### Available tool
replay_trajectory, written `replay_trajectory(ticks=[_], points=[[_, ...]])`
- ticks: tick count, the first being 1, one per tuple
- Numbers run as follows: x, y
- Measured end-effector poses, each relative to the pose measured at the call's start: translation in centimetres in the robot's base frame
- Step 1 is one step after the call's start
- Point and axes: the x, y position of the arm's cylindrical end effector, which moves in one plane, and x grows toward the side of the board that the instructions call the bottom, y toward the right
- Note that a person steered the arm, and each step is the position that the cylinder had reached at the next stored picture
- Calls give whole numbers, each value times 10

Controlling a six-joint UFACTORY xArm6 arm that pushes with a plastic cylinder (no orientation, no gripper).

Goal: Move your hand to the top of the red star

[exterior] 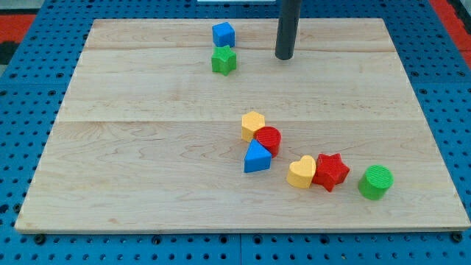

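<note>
Wooden board [147, 147], pale, on a blue pegboard surface [29, 44]. Red star [330, 171]: lower right of the board, touching a yellow heart [302, 173] on its left, with a green cylinder [376, 182] just beside it on the right; one point aims toward the view's bottom, and the shape shows no clear long axis. My tip [284, 56]: a bare dark rod with nothing to open or close, upright near the top edge, well apart from the red star. Blue cube [223, 34] and green star [224, 60]: touching, left of my tip. Centre cluster: yellow hexagon [252, 125], red cylinder [268, 139], blue triangle [256, 157], touching in a chain.
</note>
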Motion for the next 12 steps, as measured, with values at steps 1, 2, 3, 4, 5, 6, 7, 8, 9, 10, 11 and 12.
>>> replay_trajectory(ticks=[1,2,3,4,5,6,7,8,9,10,11,12], points=[[0,0],[-5,0],[-6,0],[-6,0],[5,2],[36,20],[51,35],[51,35],[82,35],[124,67],[177,81],[205,70]])
